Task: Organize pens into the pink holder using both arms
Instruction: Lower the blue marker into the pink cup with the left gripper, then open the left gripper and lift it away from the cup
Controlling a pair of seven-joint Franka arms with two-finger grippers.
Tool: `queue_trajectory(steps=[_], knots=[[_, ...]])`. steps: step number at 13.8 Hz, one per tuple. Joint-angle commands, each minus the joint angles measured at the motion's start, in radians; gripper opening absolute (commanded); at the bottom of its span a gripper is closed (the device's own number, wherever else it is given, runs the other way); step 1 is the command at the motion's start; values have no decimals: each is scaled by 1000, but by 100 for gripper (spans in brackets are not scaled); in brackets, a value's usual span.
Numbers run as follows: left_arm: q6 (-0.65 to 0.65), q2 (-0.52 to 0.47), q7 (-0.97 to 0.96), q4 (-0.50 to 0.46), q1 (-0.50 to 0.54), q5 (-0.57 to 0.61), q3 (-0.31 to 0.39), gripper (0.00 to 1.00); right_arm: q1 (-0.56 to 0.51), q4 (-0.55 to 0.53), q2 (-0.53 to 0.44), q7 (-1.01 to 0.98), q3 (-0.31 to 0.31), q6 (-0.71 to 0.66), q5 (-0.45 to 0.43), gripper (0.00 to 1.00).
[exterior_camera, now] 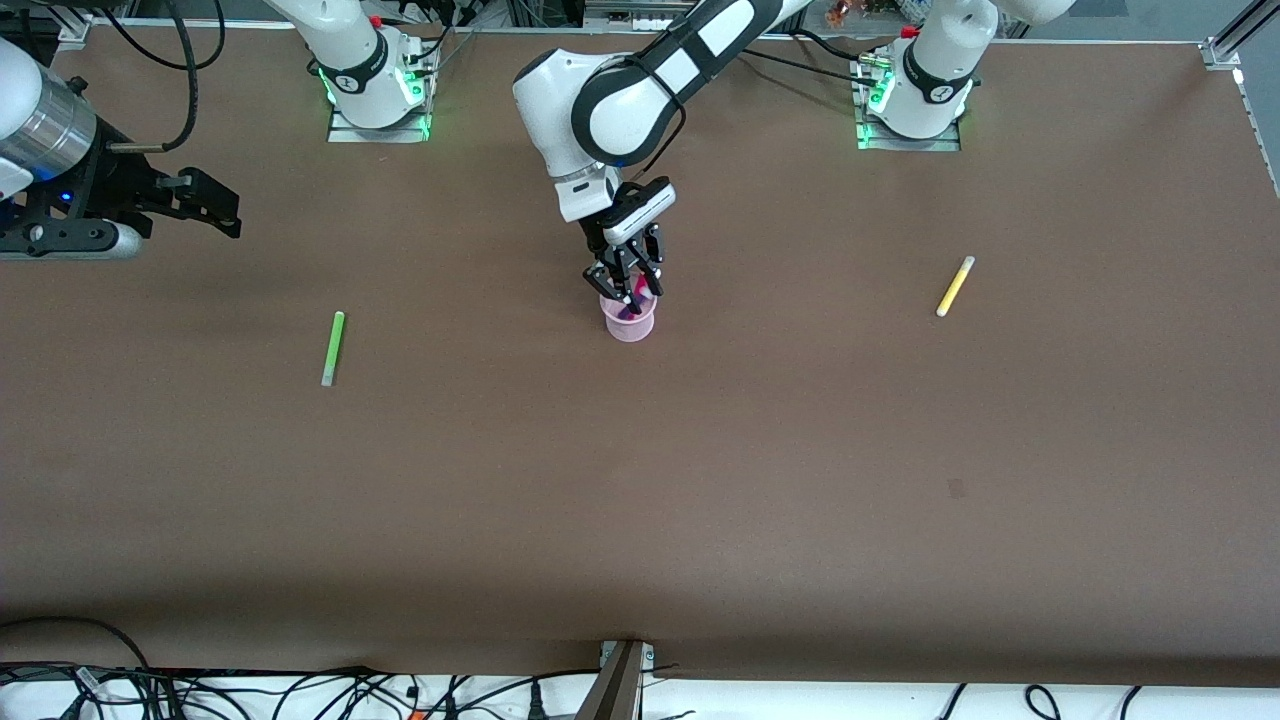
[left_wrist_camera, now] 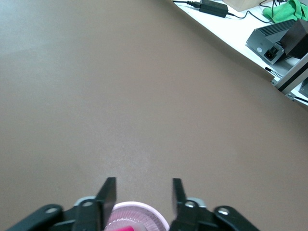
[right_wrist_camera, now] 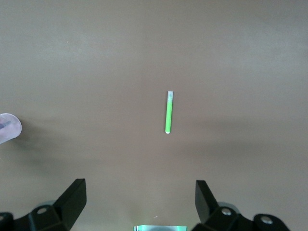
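The left gripper [exterior_camera: 630, 288] hangs over the pink holder [exterior_camera: 630, 322], fingers apart, magenta pen [exterior_camera: 637, 291] standing inside. The right gripper [exterior_camera: 205, 205], spread wide, waits. Green pen [exterior_camera: 332, 347] lies toward the right arm's end from the holder, yellow pen [exterior_camera: 955, 286] toward the left arm's end, both flat on the tabletop [exterior_camera: 640, 480]

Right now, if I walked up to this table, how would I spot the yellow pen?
Start at the brown table and find the pink holder in its middle, under the left pincer. From there look toward the left arm's end: the yellow pen lies flat and alone. The only other loose pen, the green pen, lies toward the right arm's end.
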Motion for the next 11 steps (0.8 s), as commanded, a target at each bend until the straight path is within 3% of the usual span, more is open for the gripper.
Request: queue_trajectory(steps=[1, 4, 11], knots=[[-29, -15, 8, 27, -5, 12, 11, 76, -18, 32, 12, -15, 9, -9, 14, 100], [-29, -98, 117, 28, 67, -72, 0, 82, -21, 32, 15, -15, 9, 14, 11, 100], [-44, -351, 749, 19, 311, -543, -1, 100, -24, 32, 16, -13, 9, 17, 14, 100]])
